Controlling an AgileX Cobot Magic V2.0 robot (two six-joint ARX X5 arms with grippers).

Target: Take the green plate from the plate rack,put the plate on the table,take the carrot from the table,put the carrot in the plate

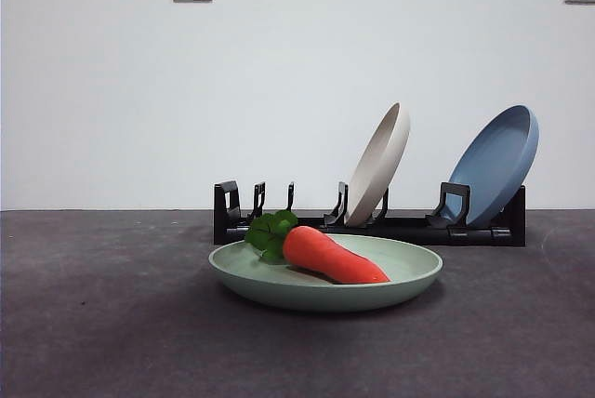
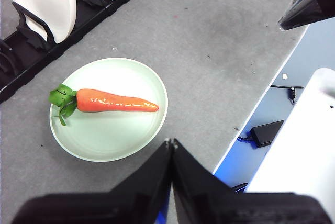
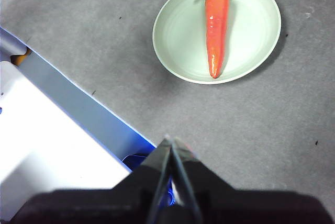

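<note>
the carrot (image 1: 333, 256) is seen lying in the green plate (image 1: 409, 279), set on the table (image 1: 102, 324) before the plate rack (image 1: 390, 227). left gripper (image 2: 170, 143) and right gripper (image 3: 170, 140) are pressed together, empty; no step is judged outstanding.

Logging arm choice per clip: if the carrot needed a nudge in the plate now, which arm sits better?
Left, marginally. The left gripper hangs well clear of the green plate, fingers shut; the right gripper is farther back, also shut. The carrot already lies inside, so nothing looks left to do.
</note>
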